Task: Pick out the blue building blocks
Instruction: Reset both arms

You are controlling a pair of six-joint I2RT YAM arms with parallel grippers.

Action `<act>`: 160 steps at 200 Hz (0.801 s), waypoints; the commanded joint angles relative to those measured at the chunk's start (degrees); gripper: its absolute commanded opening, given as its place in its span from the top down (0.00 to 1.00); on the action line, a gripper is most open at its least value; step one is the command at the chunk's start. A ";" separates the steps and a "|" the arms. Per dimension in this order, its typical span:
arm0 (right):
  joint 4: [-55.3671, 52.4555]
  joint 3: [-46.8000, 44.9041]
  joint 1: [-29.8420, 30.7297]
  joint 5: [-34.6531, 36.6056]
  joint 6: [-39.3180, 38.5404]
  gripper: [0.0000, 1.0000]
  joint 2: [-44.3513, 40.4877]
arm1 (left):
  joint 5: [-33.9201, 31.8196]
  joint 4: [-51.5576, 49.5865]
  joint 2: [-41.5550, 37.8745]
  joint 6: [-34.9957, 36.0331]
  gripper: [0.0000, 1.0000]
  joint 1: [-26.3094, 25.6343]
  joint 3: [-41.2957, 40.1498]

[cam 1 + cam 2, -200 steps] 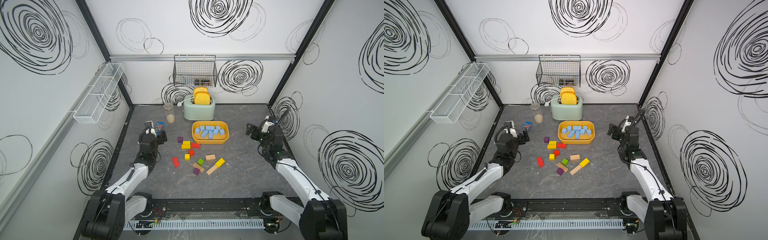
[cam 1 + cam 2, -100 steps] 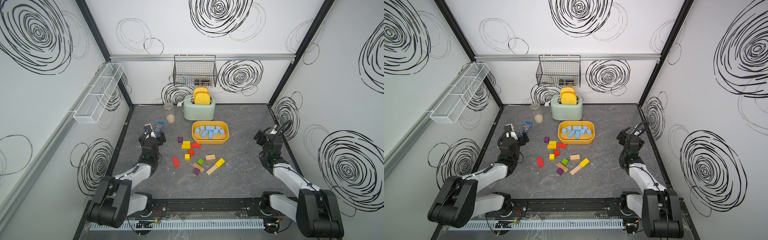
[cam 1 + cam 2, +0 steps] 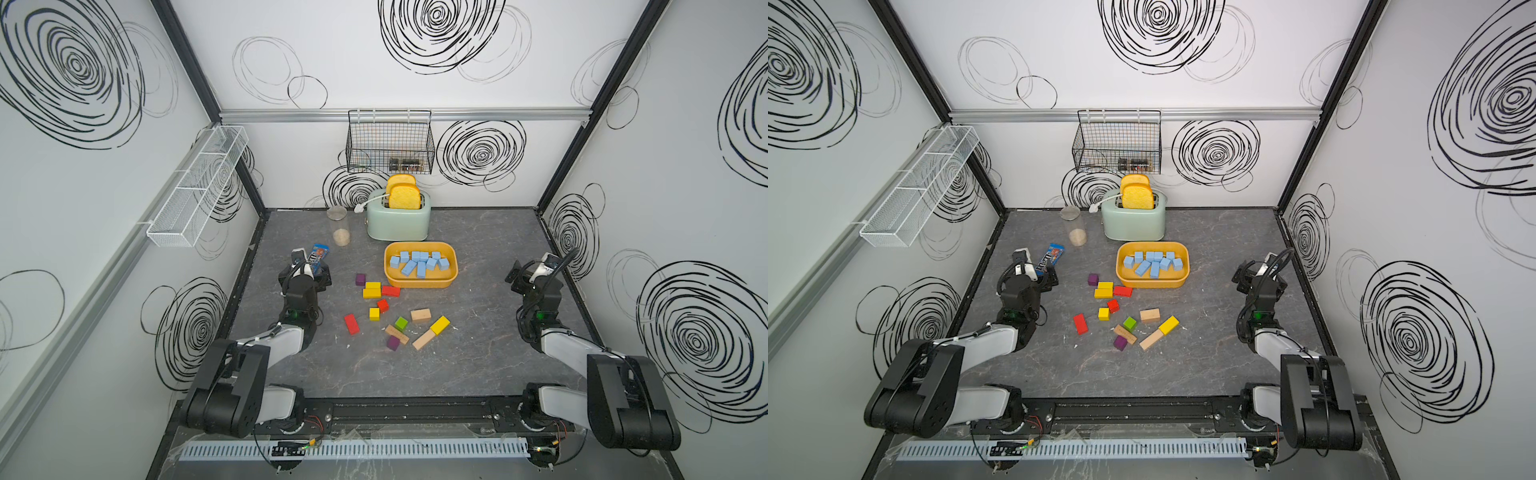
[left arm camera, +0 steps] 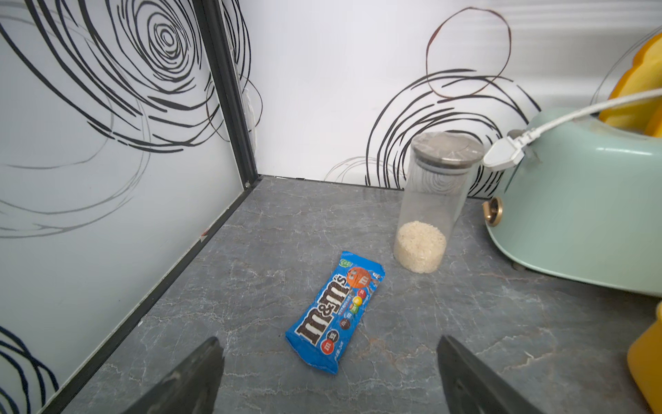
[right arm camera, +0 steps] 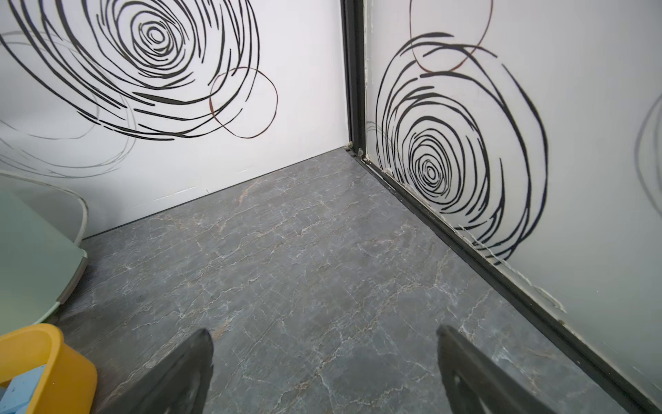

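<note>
All the blue building blocks (image 3: 419,262) lie heaped together inside a yellow tray (image 3: 419,284) at the far middle of the grey marbled tabletop (image 3: 478,353), just in front of a mint-green toaster (image 3: 398,224) holding two slices of toast. Loose red, yellow, green, purple and plain-wood blocks (image 3: 372,293) are scattered just near and left of the tray. The left gripper (image 4: 328,340) hovers at the left edge with its fingers spread wide and nothing between them, over the near end of a blue candy packet (image 4: 335,312) that lies beside a lidded clear jar (image 4: 426,215). The right gripper (image 5: 323,329), its fingers equally wide apart and empty, hangs over bare tabletop at the right, well apart from the tray.
</note>
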 commanded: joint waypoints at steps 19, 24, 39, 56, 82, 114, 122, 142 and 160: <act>4.53 -1.75 -0.17 -4.37 -3.02 0.02 2.02 | 1.84 16.06 3.13 1.19 0.04 1.40 -4.91; 5.23 -2.13 -0.20 -4.55 -3.27 0.02 2.20 | 2.53 18.62 4.05 1.25 0.04 1.74 -5.54; 6.20 -2.45 -0.19 -4.88 -4.11 0.02 2.69 | 6.12 18.05 4.15 1.88 0.04 2.04 -5.64; 7.65 -2.78 -0.28 -5.52 -4.38 0.02 3.33 | 9.01 20.30 4.58 2.18 0.04 2.67 -6.53; 9.84 -3.01 -0.19 -7.90 -5.44 0.02 4.71 | 11.82 31.93 8.19 3.16 0.04 2.84 -10.64; 10.02 -2.37 -0.19 -9.97 -6.38 0.02 6.35 | 10.29 29.74 7.33 1.82 0.04 3.18 -10.40; 10.29 -2.29 -0.21 -10.68 -6.62 0.02 6.83 | 10.24 30.77 7.81 2.08 0.04 3.18 -10.46; 11.81 -2.28 -0.19 -11.97 -7.21 0.02 8.66 | 10.24 30.65 7.75 2.07 0.04 3.20 -10.53; 13.75 -2.78 -0.10 -12.89 -7.59 0.02 10.13 | 10.24 30.72 7.70 2.07 0.04 3.18 -10.58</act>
